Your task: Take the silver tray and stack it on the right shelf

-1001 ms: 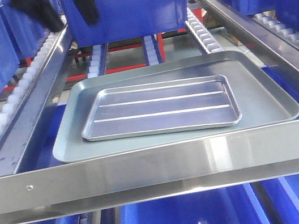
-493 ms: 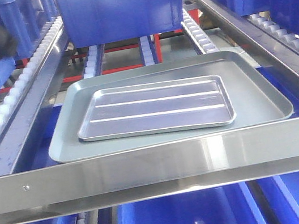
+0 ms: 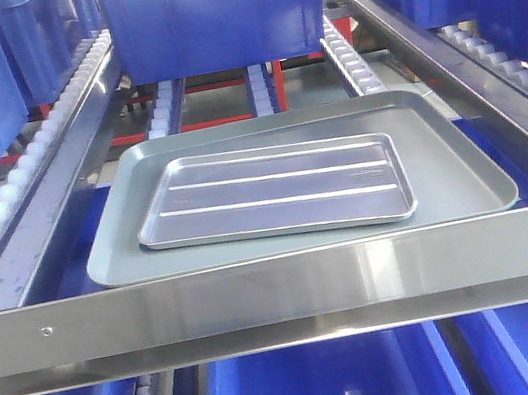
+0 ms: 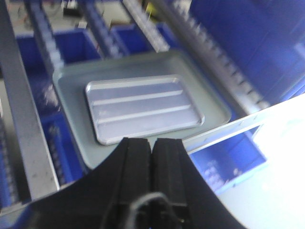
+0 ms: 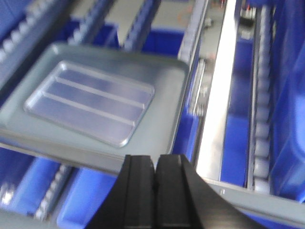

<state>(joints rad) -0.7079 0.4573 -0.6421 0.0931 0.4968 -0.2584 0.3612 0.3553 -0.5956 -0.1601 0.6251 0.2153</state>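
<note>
Left hand (image 4: 152, 152) gone; silver tray (image 3: 273, 191) crosswise.

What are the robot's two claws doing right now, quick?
Left end effector: shut, holding nothing, drawn back from the trays.
Right end effector: shut, holding nothing.

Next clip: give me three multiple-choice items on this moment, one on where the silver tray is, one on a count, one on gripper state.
1. The silver tray lies:
A. inside the grey tray
B. in a blue bin
C. on the crossbar

2. Raised ridges on its floor:
A. none
B. two
C. five

3. The left gripper and right gripper are:
A. both shut, empty
B. both wide open
C. gripping the tray

Key: 1 A, the grey rim surrounds it on all sides. 2 B, two long lines cross its floor. 3 A, in each wrist view the fingers meet clear of the trays, holding nothing.
</note>
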